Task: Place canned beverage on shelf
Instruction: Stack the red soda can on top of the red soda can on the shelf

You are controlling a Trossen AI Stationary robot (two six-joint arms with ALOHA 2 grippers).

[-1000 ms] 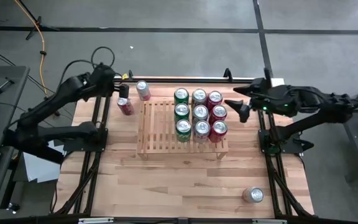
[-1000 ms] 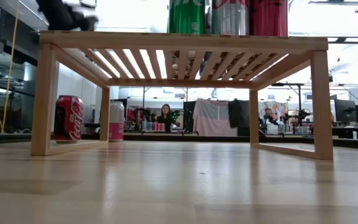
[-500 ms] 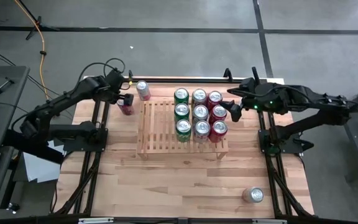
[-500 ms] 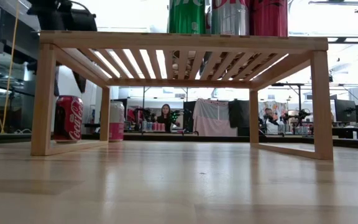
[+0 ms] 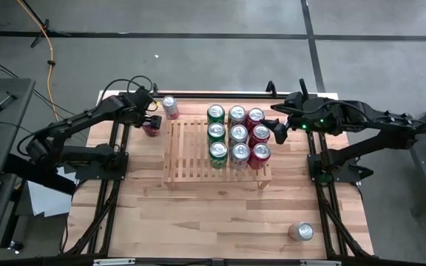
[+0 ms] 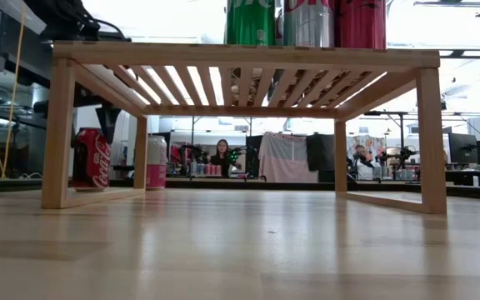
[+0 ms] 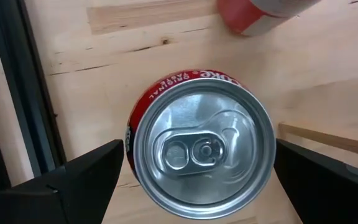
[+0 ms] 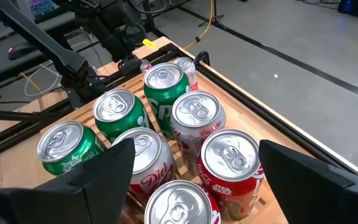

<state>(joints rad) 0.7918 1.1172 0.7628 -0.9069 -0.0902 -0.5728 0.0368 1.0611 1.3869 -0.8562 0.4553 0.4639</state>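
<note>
The shelf (image 5: 217,153) stands on the wooden surface (image 5: 220,214), nearer its far edge than its near one. Nine upright cans (image 5: 238,134) fill the right part of the shelf in a three-by-three block, green ones on the block's left, silver in the middle, red on the right; the slats to the left of the block lie bare up to the shelf's left edge.

Just off the shelf's far-left corner a red cola can (image 7: 201,144) stands upright on the surface. The left claw (image 5: 151,123) hangs directly over it, fingers (image 7: 79,180) spread wide to either side of the can and clear of its rim, gripping nothing. A pink can (image 5: 170,108) stands beyond the shelf's far-left corner, close to the surface's far edge.

The right claw (image 5: 280,131) hovers just off the shelf's right edge, beside the red column of cans, its fingers (image 8: 104,174) apart and empty.

One silver can (image 5: 301,232) stands alone well off the shelf's near-right corner, close to the surface's near edge. Between the shelf's front edge and the near edge of the surface runs a broad stretch of bare wood.
</note>
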